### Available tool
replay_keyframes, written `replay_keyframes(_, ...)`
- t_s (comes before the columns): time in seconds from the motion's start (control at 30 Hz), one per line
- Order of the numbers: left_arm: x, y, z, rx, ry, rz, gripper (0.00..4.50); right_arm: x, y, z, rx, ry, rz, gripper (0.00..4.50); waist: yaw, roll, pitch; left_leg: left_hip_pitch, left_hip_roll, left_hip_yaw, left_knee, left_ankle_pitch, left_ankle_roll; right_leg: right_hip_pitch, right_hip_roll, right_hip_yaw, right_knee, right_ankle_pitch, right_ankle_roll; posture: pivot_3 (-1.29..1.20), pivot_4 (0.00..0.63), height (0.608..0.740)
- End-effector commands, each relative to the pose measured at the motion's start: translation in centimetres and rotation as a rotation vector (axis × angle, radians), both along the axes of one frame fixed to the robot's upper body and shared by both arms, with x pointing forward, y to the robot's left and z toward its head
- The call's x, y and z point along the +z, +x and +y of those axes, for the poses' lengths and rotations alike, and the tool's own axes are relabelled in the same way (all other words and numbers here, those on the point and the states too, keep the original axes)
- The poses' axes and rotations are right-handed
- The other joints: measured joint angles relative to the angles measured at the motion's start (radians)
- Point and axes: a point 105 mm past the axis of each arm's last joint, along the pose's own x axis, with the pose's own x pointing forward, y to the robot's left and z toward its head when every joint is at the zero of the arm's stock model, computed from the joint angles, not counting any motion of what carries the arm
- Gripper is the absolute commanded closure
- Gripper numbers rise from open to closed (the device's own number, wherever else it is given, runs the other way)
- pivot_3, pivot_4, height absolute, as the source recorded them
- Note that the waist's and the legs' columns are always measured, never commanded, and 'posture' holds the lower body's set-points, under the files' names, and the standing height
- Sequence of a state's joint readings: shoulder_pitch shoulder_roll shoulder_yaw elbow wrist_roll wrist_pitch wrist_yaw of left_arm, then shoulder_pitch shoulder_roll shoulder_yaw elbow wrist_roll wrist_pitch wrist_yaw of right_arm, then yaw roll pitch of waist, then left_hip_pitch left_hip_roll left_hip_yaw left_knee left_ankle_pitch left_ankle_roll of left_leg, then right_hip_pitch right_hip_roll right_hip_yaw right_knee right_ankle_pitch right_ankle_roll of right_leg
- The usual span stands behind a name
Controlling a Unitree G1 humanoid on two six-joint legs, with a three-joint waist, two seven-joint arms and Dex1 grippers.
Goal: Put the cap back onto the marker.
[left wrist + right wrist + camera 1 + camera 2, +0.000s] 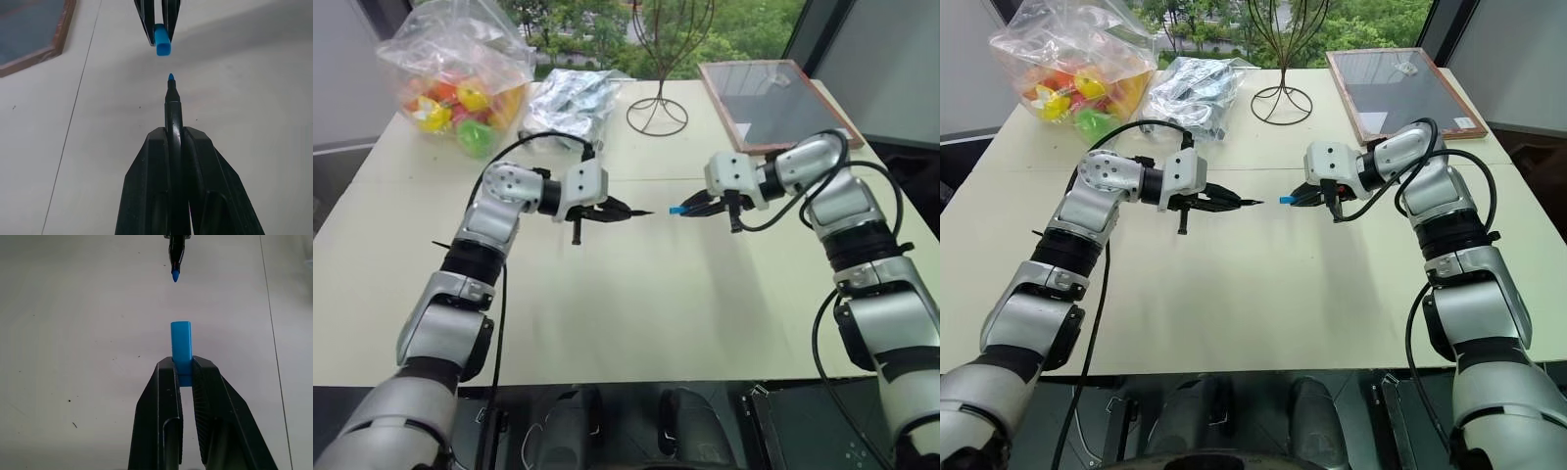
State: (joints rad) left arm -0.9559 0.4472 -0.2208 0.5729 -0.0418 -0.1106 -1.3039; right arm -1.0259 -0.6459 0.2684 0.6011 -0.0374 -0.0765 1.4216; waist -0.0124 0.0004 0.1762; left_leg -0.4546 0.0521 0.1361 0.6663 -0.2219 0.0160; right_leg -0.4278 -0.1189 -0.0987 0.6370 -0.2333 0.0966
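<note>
Above the pale tabletop [636, 313], the left hand [625, 211] grips the marker [636, 212], its blue tip aimed at the cap [677, 210], which the right hand [697, 208] pinches by its back end. Tip and cap mouth face each other, near but apart: the alignment step before capping. The next move likely calls for closing the gap straight along the marker's line. Both arms reach inward, hands angled slightly downward. Beyond the marker stands a wire stand [658, 98].
</note>
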Motion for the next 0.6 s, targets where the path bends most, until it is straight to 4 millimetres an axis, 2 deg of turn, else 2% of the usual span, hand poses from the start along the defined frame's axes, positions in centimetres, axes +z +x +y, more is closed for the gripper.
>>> replay_keyframes(0.03, 1.5, -0.3, -0.5, -0.020, -0.038, -0.044, 4.50, 0.6, 0.0, 0.7, 0.017, 0.022, -0.025, 4.47, -0.001, 0.000, 0.000, 0.000, 0.000, 0.000, 0.000, 0.000, 0.000, 0.000, 0.000, 0.000, 0.000, 0.000, 0.000, 0.00, 0.150, 0.740)
replay_keyframes(0.6, 0.9, -0.3, -1.3, -0.025, -0.038, -0.028, 4.50, 1.1, -0.5, 2.0, 0.045, 0.055, -0.031, 4.47, 0.000, 0.000, 0.000, 0.000, 0.000, 0.000, 0.000, 0.000, 0.000, 0.000, 0.000, 0.000, 0.000, 0.000, 0.000, 0.00, 0.150, 0.740)
